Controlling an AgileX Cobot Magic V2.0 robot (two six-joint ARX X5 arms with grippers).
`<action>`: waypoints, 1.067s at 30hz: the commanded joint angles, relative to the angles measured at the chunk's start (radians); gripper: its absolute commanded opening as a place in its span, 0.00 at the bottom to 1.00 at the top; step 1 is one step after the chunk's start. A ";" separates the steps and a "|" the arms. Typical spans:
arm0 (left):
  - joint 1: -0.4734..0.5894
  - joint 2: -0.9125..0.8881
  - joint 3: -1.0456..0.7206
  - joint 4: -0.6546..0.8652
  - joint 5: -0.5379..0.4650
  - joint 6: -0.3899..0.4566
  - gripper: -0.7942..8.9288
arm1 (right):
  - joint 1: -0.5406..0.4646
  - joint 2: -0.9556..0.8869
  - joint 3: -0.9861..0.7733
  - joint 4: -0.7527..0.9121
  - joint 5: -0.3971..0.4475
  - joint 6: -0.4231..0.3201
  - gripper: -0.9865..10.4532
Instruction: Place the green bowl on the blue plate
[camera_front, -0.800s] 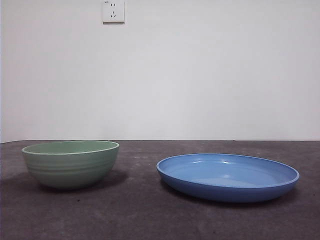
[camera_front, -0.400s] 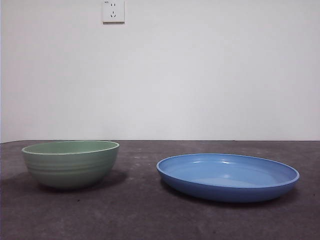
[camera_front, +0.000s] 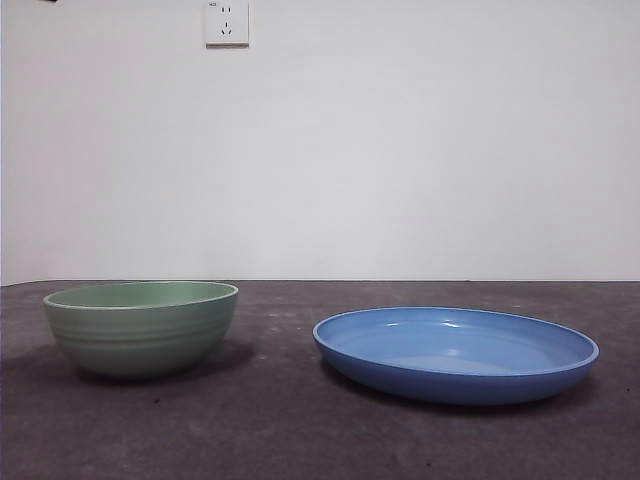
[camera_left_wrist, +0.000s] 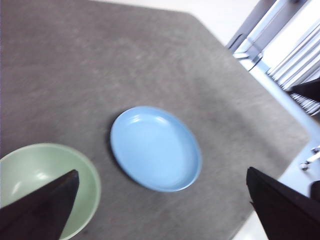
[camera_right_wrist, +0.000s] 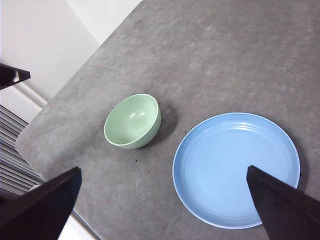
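Note:
The green bowl (camera_front: 141, 326) stands upright on the dark table at the left, with the blue plate (camera_front: 456, 352) lying flat to its right; a gap separates them. High above the table, my left gripper (camera_left_wrist: 161, 171) is open and holds nothing, and under it lie the bowl (camera_left_wrist: 45, 185) and the plate (camera_left_wrist: 155, 148). My right gripper (camera_right_wrist: 163, 169) is also open and holds nothing, well above the bowl (camera_right_wrist: 132, 121) and the plate (camera_right_wrist: 236, 170). Neither gripper touches anything.
A white wall with a socket (camera_front: 227, 22) rises behind the table. The table's edge and a metal frame (camera_left_wrist: 280, 30) lie beyond the plate. A dark arm part (camera_right_wrist: 12, 76) shows off the table's edge near the bowl.
A tiny dark tip has appeared at the top left corner of the front view. The bowl and the plate have not moved.

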 joint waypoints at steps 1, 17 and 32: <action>-0.002 0.037 0.019 -0.037 -0.079 0.019 0.73 | 0.004 0.003 0.017 0.005 -0.003 -0.008 0.62; 0.017 0.512 0.104 -0.199 -0.322 0.079 0.72 | 0.004 0.003 0.017 -0.001 -0.003 0.002 0.62; 0.018 0.950 0.363 -0.310 -0.417 0.171 0.72 | 0.004 0.003 0.017 -0.013 -0.003 0.002 0.62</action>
